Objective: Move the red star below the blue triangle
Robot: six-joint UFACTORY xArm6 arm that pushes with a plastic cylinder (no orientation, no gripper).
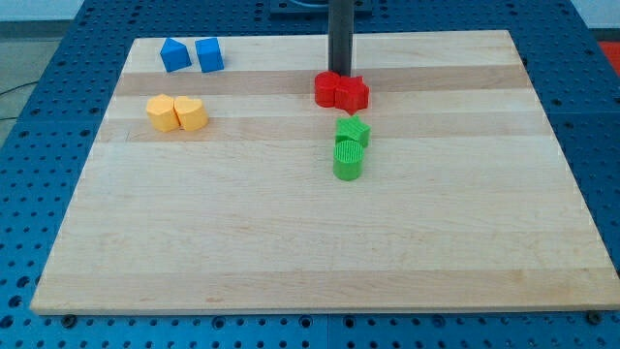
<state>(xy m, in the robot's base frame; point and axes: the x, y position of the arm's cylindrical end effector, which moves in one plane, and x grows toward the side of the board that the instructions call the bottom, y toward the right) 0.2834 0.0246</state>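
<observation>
Two red blocks sit touching at the board's upper middle. The right one looks like the red star (355, 93); the left red block (329, 90) has a rounder shape. The blue triangle (174, 55) lies at the view's top left, with a blue cube (209, 54) right beside it. My tip (341, 74) stands at the top edge of the red pair, over the seam between them, and seems to touch them. The red star is far to the right of the blue triangle and slightly lower.
Two yellow blocks (176, 113) sit together below the blue pair. A green star (354, 131) and a green cylinder (348, 160) lie just below the red pair. The wooden board (291, 252) rests on a blue perforated table.
</observation>
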